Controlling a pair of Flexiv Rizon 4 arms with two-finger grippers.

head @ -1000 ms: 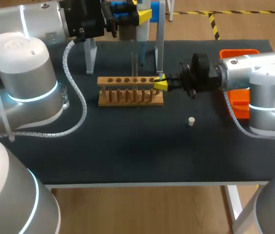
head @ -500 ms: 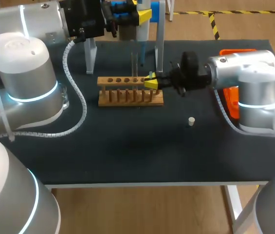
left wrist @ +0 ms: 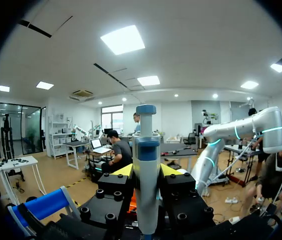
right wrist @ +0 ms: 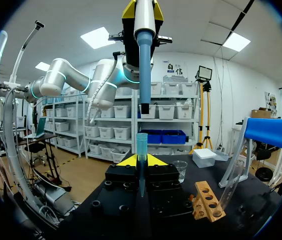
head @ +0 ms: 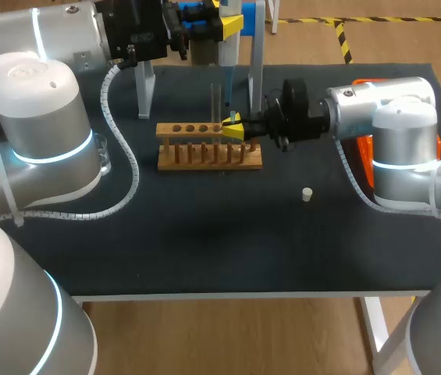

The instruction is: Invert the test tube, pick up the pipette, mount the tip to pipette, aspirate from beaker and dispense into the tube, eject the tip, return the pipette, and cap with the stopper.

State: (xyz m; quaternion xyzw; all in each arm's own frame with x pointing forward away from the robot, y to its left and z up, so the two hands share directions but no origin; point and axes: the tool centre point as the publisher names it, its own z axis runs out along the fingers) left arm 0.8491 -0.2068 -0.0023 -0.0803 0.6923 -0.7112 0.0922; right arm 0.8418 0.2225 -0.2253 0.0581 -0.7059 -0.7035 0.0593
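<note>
My left gripper (head: 232, 23) is shut on the pipette (head: 227, 58) at the back of the table, and its shaft points down. In the left wrist view the pipette (left wrist: 146, 180) stands upright between the yellow fingertips (left wrist: 125, 170). My right gripper (head: 234, 129) is shut on a blue pipette tip (right wrist: 141, 145), held upright just below the pipette's nose (right wrist: 144, 55). It hovers over the right part of the wooden rack (head: 209, 147). A clear test tube (head: 215, 105) stands in the rack. The small white stopper (head: 307, 194) lies on the mat to the right.
The pipette stand's posts (head: 257, 78) rise behind the rack. An orange tray (head: 384, 84) sits at the right edge, partly behind my right arm. A glass beaker (right wrist: 179, 170) stands on the left, mostly hidden by my left arm in the head view.
My right arm has moved left along the rack with the blue tip, ending under the pipette. The left arm and pipette have stayed in place.
</note>
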